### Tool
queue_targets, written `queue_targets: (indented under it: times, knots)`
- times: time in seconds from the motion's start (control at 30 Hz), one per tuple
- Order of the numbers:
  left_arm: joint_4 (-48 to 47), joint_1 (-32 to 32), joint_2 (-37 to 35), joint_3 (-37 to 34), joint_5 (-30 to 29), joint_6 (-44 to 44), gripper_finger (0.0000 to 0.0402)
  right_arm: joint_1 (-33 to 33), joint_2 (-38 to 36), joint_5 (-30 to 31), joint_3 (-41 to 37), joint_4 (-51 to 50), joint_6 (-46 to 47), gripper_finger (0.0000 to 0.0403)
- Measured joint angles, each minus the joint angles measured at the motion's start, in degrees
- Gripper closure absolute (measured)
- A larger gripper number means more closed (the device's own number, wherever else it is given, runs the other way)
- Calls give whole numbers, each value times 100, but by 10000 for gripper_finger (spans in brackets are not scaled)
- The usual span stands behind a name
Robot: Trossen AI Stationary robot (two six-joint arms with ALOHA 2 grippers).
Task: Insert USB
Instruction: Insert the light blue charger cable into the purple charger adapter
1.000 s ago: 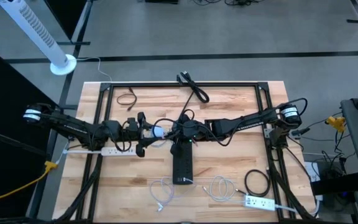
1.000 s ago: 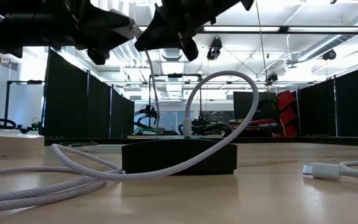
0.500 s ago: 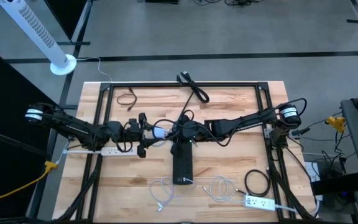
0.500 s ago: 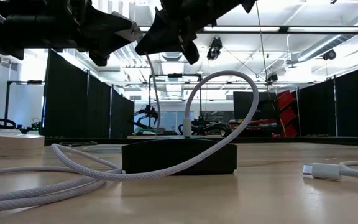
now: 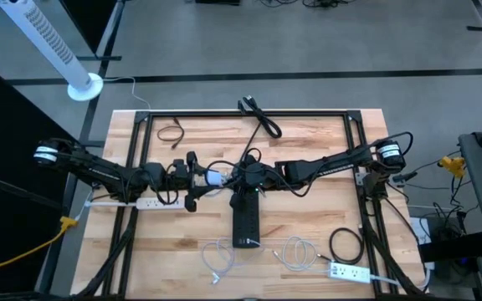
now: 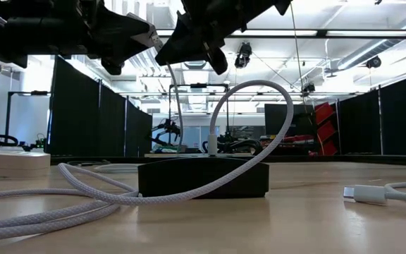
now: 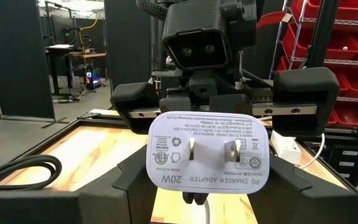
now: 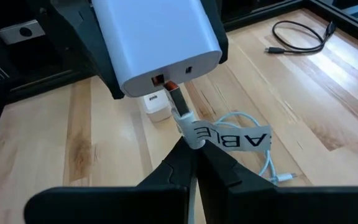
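**A:** Progress first: how far is the task, seen from the high view?

**B:** Both arms meet over the middle of the desk [image 5: 308, 230]. The left gripper [image 5: 192, 177] holds the charger [image 5: 213, 176], and the right gripper [image 5: 243, 175] faces it from the other side. The plug is too small to see here. A black strip [image 5: 246, 219] lies just under them, reaching toward the near edge.

**A:** And the low view?

**B:** Both grippers hang above the desk, and a white cable [image 6: 259, 106] arches over the strip [image 6: 203, 180]. How the two grippers' fingers stand I cannot tell from here.

**A:** The left wrist view?

**B:** The charger [image 7: 208, 152] is clamped between the left fingers [image 7: 58, 202], its two prongs toward the camera. Right behind it stands the right gripper [image 7: 201, 199], pointing straight at the charger.

**A:** The right wrist view?

**B:** Here the answer is clearest. The right fingers [image 8: 179, 168] are closed narrow on the plug [image 8: 180, 112], just behind its labelled tag. The metal tip of the plug is just beside the charger's [image 8: 160, 40] port and all of it is still outside, a little tilted.

**A:** So what is left?

**B:** I judge the plug is not yet lined up and has not started to enter. Pushing it fully in remains, and the tilt could make it jam.
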Motion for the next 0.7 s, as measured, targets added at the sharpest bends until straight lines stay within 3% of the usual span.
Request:
queue_targets:
  times: [0.7]
  knots:
    - [481, 0, 586, 84, -4, 31, 209, -11, 0, 2, -2, -458, 64, 403]
